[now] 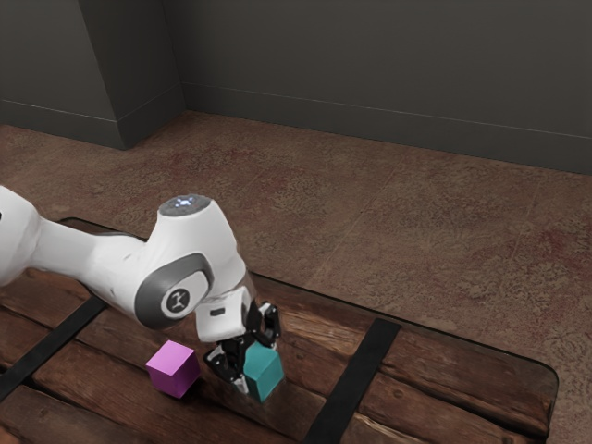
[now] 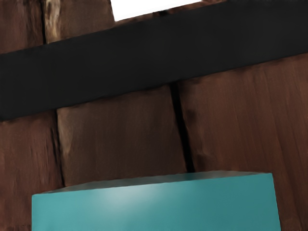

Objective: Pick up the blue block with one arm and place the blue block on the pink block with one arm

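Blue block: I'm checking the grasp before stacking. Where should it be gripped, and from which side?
Take the blue block by two opposite upright faces, coming straight down from above: it is a level cube with flat, parallel sides. The pink block stands apart, likely leaving room.

Blue block (image 1: 266,375) at the claw (image 1: 250,363), pink block (image 1: 173,368) beside it.
The blue block is a teal cube sitting upright right at the claw's tip. The pink block is a magenta cube lying flat just beside the claw on the exterior view's left, apart from the blue block.
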